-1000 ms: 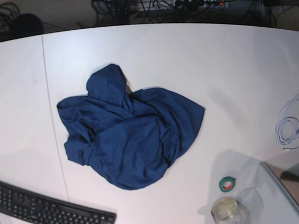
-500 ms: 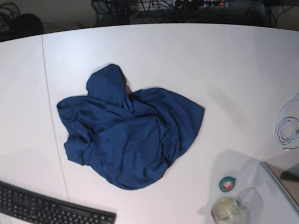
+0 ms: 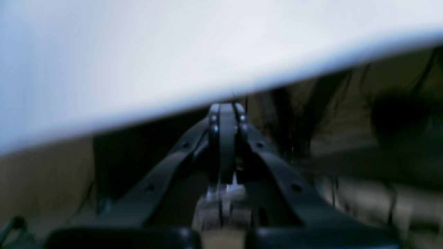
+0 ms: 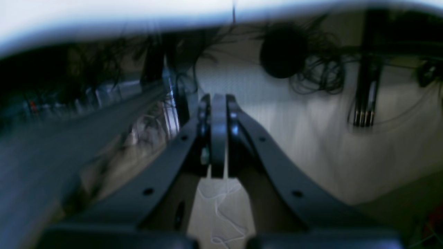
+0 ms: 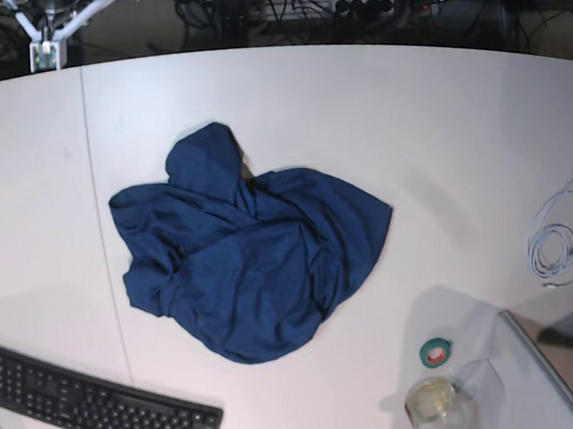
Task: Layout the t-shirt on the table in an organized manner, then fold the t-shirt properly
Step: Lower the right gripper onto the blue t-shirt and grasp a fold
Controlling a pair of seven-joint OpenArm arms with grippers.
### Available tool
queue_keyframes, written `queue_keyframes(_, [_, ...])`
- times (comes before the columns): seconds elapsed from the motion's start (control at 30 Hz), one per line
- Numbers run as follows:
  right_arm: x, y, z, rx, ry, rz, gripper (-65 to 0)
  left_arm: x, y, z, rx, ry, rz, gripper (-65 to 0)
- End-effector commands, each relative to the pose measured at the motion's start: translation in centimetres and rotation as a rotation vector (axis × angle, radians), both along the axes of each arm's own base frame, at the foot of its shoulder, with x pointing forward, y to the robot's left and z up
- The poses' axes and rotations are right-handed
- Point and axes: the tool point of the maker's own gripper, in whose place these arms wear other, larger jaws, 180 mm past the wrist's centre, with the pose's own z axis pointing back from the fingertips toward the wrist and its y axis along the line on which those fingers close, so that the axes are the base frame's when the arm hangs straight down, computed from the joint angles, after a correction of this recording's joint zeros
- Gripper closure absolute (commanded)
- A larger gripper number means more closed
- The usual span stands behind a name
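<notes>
— So where does the t-shirt [image 5: 251,263] lie?
— Crumpled in a heap on the table [image 5: 358,118], just right of the thin seam, with a keyboard [image 5: 92,402] at the near left corner.
— And the grippers?
— Both jaws are pressed together, holding nothing: the left gripper [image 3: 225,110] and the right gripper [image 4: 218,100] sit beyond the table's far edge, well apart from the cloth.
</notes>
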Motion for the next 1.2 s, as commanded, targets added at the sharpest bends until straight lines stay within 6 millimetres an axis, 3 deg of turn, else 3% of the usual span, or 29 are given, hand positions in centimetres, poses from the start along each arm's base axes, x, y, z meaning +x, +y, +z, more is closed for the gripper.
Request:
queue_keyframes(0.0, [1.9, 0.2, 0.7, 0.007, -0.045, 0.000, -0.2, 1.4, 0.3, 1.5, -0.013, -0.033, 0.011, 0.0])
queue_keyframes(0.17, [10.0, 0.5, 1.9, 0.038, -0.111, -0.011, -0.3, 7.7, -0.1, 4.5, -0.087, -0.012, 0.014, 0.0])
queue_keyframes(0.37, [20.0, 0.8, 6.4, 0.059, -0.279, -0.002, -1.7, 14.0, -0.4, 5.5, -0.087, -0.047, 0.043, 0.0])
queue_keyframes(0.43, [22.4, 1.2, 7.6, 0.068, -0.312, 0.016, -7.7, 15.2, -0.3, 5.9, -0.101, -0.072, 0.065, 0.0])
queue_keyframes(0.57, [27.0, 2.9, 8.8, 0.070, -0.336, 0.176, -32.1, 15.8, 1.2, 5.5, -0.143, -0.097, 0.216, 0.0])
queue_keyframes(0.67, [29.4, 3.2, 6.8, 0.075, -0.274, 0.236, -50.4, 15.4, 3.4, 4.2, -0.157, -0.085, 0.343, 0.0])
queue_keyframes(0.7, [29.8, 3.1, 5.5, 0.081, -0.237, 0.244, -53.6, 15.0, 4.1, 3.6, -0.158, -0.075, 0.380, 0.0])
queue_keyframes(0.8, [31.3, 3.4, 3.0, 0.108, -0.210, 0.250, -51.9, 14.1, 5.6, 2.7, -0.154, -0.053, 0.441, -0.8])
queue_keyframes(0.9, [32.0, 3.9, 1.5, 0.127, -0.213, 0.256, -49.2, 13.3, 6.1, 1.8, -0.141, -0.022, 0.445, -21.7])
queue_keyframes(0.93, [32.2, 4.0, 1.4, 0.129, -0.217, 0.260, -48.6, 13.1, 6.1, 1.4, -0.140, -0.011, 0.449, -23.5])
queue_keyframes(1.0, [32.2, 4.4, 1.4, 0.134, -0.220, 0.265, -47.3, 13.1, 5.8, 1.2, -0.150, -0.004, 0.426, -23.5])
queue_keyframes(1.17, [32.7, 7.7, 2.1, 0.121, -0.233, 0.376, -46.8, 13.2, 4.7, 1.1, -0.172, -0.001, 0.358, -23.5])
